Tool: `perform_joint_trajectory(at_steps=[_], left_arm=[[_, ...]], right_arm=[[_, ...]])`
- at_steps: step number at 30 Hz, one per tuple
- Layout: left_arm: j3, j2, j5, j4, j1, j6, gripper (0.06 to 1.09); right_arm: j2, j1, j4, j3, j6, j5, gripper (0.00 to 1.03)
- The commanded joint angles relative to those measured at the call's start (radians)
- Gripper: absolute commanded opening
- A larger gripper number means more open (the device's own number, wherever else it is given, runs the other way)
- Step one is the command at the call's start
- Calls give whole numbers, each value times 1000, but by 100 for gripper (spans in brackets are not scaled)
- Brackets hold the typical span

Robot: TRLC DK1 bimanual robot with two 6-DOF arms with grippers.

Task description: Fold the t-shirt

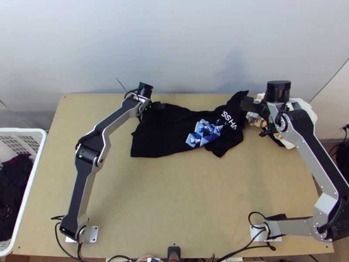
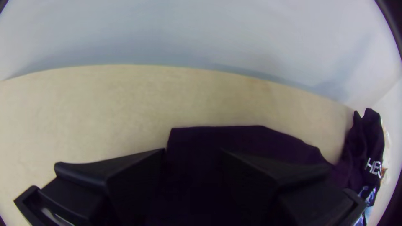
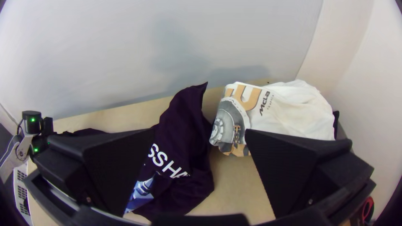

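The black t-shirt (image 1: pixel 168 135) lies across the back of the table, its body fairly flat at the left and its printed right end rumpled. Over its far left corner is my left gripper (image 1: pixel 158 106); in the left wrist view the left gripper (image 2: pixel 192 157) stands open above the dark cloth (image 2: pixel 243 138). My right gripper (image 1: pixel 248 105) is well above the shirt's raised, bunched right end. In the right wrist view, the right gripper (image 3: pixel 200 132) has its fingers wide apart, with the bunched cloth (image 3: pixel 184 121) below them.
A crumpled white printed garment (image 3: pixel 289 109) lies at the table's back right, beside the black shirt. A white basket (image 1: pixel 39 161) with dark clothes stands off the table's left edge. A pale wall (image 1: pixel 174 43) rises behind the table.
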Motion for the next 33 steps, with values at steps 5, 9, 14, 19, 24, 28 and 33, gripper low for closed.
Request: perform_joint_trajectory(at_steps=[5,9,14,19,24,28,33], left_arm=[[76,44,0,-20,8,39,9],[75,-21,0,-86,8,33,10],[73,-127,0,-157,8,36,10],[73,-212,0,-180,9,31,10],[67,-283,0,-218,2,28,10],[58,-328,0,-229,-1,28,10],[38,-366,0,-238,-8,25,10]], right_arm=[[67,-14,29,27,1,-2,99],[160,-16,54,87,3,-13,99],[301,47,34,219,15,-91,99],[419,141,-12,313,79,-226,98],[556,179,-49,405,99,-282,96],[642,177,-48,443,98,-284,96],[705,130,-48,448,90,-284,96]])
